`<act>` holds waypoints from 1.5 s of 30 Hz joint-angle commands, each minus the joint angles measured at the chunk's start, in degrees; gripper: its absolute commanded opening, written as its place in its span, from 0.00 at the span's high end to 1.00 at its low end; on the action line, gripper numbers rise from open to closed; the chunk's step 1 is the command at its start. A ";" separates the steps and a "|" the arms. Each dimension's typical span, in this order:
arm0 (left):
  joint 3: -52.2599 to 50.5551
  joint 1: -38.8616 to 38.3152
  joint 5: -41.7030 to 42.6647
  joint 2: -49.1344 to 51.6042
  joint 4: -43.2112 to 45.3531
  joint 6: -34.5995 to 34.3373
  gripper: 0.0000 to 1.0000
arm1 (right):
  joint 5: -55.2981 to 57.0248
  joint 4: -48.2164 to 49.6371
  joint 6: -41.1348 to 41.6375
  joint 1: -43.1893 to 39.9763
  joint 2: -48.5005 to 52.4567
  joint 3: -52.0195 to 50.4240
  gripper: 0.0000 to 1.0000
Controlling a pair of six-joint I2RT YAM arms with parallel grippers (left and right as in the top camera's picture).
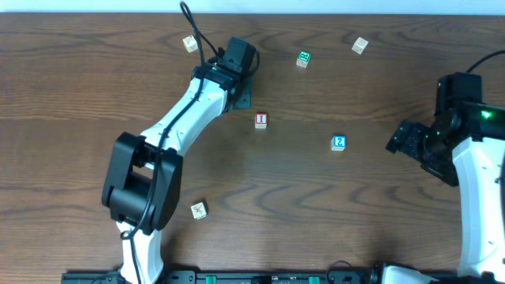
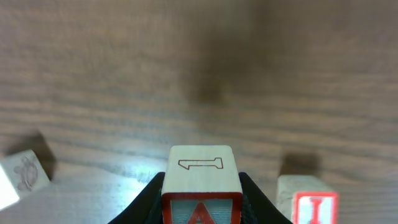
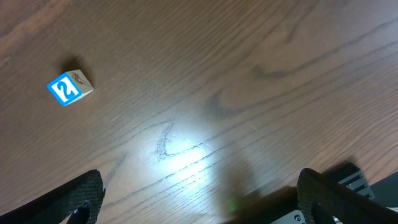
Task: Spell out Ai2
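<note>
- Holding the A block, the left hand is closed on it, with one dark finger against each side of the block.
- The red-framed A face looks toward the left wrist camera, and a side face carries an outlined 1.
- The A block is lifted above the surface.
- In the overhead view the A block is hidden under the left hand, near the middle of the surface, toward the far side.
- The I block stands upright near the A block, to its right in the left wrist view, and the two do not touch.
- The 2 block lies further right, well apart from the I block, with its blue 2 face up.
- The right hand is wide open and grips nothing; it is near the right edge, and the 2 block is well apart from it.
- A green block and two pale blocks lie along the far side.
- One more pale block lies on the near side, beside the left arm.
</note>
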 commanded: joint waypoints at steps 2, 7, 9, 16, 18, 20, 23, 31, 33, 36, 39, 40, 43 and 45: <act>1.05 0.13 1.05 0.07 -2.78 1.16 0.85 | 0.20 0.07 -0.17 -0.37 -0.11 0.61 0.01; 1.03 0.09 3.80 0.07 -6.08 1.03 0.87 | 0.20 0.28 -0.17 -0.37 -0.11 0.61 0.01; 1.01 0.07 3.93 0.09 -5.88 0.85 0.87 | 0.20 0.28 -0.17 -0.37 -0.11 0.61 0.01; 0.98 0.04 6.82 1.77 -6.05 -0.42 0.88 | 0.20 0.15 -0.17 -0.37 -0.11 0.61 0.01; 0.98 0.07 6.78 2.73 -5.70 -0.37 0.88 | 0.20 0.11 -0.17 -0.37 -0.11 0.61 0.01; 0.98 0.07 6.75 3.58 -5.62 -0.35 0.89 | 0.22 0.07 -0.20 -0.37 -0.11 0.61 0.01; 0.98 0.04 6.80 4.50 -5.55 -0.37 0.89 | 0.22 -0.04 -0.20 -0.37 -0.11 0.61 0.01; 0.96 0.04 6.58 4.87 -4.76 -0.37 0.89 | 0.22 -0.02 -0.20 -0.37 -0.11 0.61 0.01; 0.96 0.07 6.58 4.85 -4.76 -0.37 0.89 | 0.22 -0.02 -0.20 -0.37 -0.11 0.61 0.01; 0.96 0.07 6.51 4.87 -4.74 -0.37 0.89 | 0.22 0.02 -0.20 -0.37 -0.11 0.61 0.01; 0.96 0.07 6.49 4.87 -4.59 -0.37 0.89 | 0.22 0.02 -0.20 -0.37 -0.11 0.61 0.01; 0.94 0.07 6.49 4.87 -4.52 -0.37 0.89 | 0.22 0.00 -0.20 -0.37 -0.11 0.61 0.01; 0.90 0.07 6.34 4.87 -4.31 -0.37 0.89 | 0.22 -0.02 -0.20 -0.37 -0.11 0.61 0.01; 0.87 0.07 6.34 4.87 -3.89 -0.37 0.89 | 0.22 -0.02 -0.20 -0.37 -0.11 0.61 0.01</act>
